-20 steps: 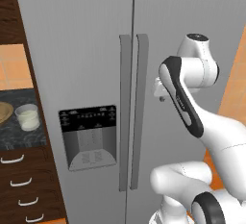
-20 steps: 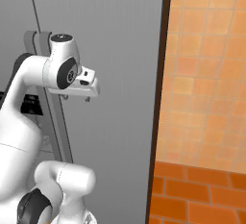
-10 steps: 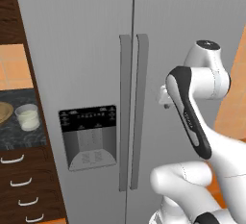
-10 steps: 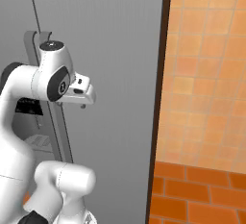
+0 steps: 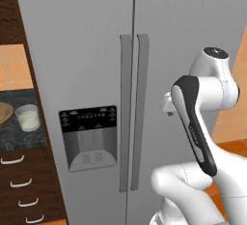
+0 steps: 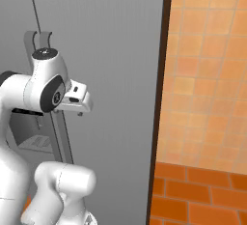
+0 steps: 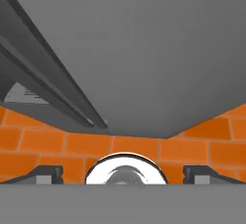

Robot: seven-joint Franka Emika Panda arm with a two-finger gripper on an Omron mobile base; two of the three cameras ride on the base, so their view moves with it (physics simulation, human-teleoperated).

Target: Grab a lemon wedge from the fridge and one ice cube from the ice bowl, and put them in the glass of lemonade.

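1. Fridge (image 5: 96, 50) shut, both doors closed, two long vertical handles (image 5: 134, 113) side by side at the centre seam.
2. Black dispenser panel (image 5: 89, 137) on the left door, below handle mid-height.
3. Gripper (image 7: 123, 174) pointing down in front of the right door's grey face, near it but not touching; fingers (image 7: 45, 174) spread wide apart, nothing between them.
4. In the right base view, hand (image 6: 77, 98) level with the upper part of the handles, just right of them, in front of the right door.
5. In the left base view, arm (image 5: 202, 103) folded in front of the right door, well right of the handles.
6. Glass of lemonade (image 5: 27, 118) upright on the dark counter (image 5: 19, 137) left of the fridge, pale liquid inside.
7. Ice bowl (image 5: 5, 113) just left of the glass, cut off by the frame edge; contents not visible.
8. White-handled drawers (image 5: 21, 185) under the counter.
9. Orange tiled wall (image 6: 207, 74) right of the fridge, orange brick floor (image 6: 193, 200) below.
10. Lemon wedge: cannot tell where, doors closed.
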